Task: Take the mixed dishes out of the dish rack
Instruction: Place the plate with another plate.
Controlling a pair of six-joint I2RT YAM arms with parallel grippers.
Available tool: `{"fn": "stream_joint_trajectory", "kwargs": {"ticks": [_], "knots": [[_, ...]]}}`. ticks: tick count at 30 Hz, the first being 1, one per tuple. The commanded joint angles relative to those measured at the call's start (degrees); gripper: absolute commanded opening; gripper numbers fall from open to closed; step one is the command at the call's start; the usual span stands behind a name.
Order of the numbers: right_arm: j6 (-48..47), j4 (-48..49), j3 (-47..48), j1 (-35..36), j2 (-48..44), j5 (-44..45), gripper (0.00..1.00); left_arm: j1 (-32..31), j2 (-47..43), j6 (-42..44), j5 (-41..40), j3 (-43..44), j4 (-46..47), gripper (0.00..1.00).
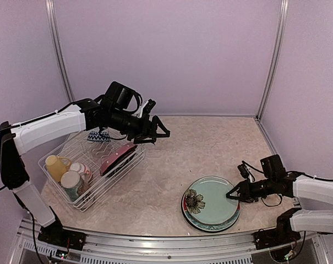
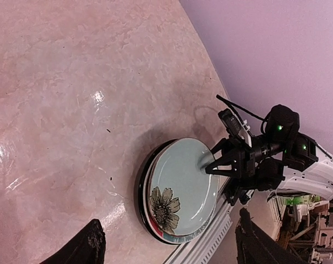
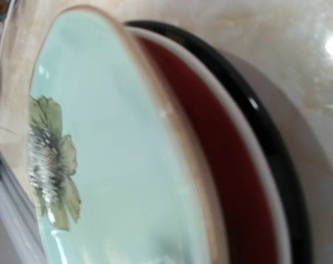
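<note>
Items on my screens:

- Dish rack (image 1: pixel 86 184): white wire, at the left of the bench (image 1: pixel 210 143). I count in it a yellow mug (image 1: pixel 56 166), a cream floral mug (image 1: pixel 72 181), a pale green mug, a pink plate (image 1: pixel 118 158) leaning on edge and a patterned bowl (image 1: pixel 98 136) at the far end.
- Pale green plate (image 1: pixel 216 198), flower motif: out of the rack, topmost on a red plate (image 3: pixel 221 181) and a black plate (image 3: pixel 276 165) at near right.
- Left claw (image 1: pixel 159 136): fingers spread wide, holding nothing, in the air past the rack.
- Right claw (image 1: pixel 232 193): fingers parted, at the green plate's right rim.
</note>
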Motion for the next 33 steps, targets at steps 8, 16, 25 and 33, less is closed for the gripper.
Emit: {"fn": "stream_joint_trajectory", "kwargs": {"ticks": [8,16,25,33], "knots": [[0.28,-5.89,3.04,-0.35,-5.40,7.18,0.61,2.91,-5.84,5.79,-11.57,-1.19,-7.80,0.81],[1.54,-7.72,6.10,-0.36,-7.81,15.46,0.80,5.96,-9.71,6.11,-15.89,-2.80,-12.65,0.88],[0.86,-4.25,8.50,-0.35,-5.07,15.79,0.85,5.48,-7.33,7.78,-22.67,-1.90,-22.39,0.95],[1.24,0.15,7.31,-0.35,-3.49,13.75,0.86,1.70,-3.21,10.22,-36.64,1.86,-29.47,0.91]]}}
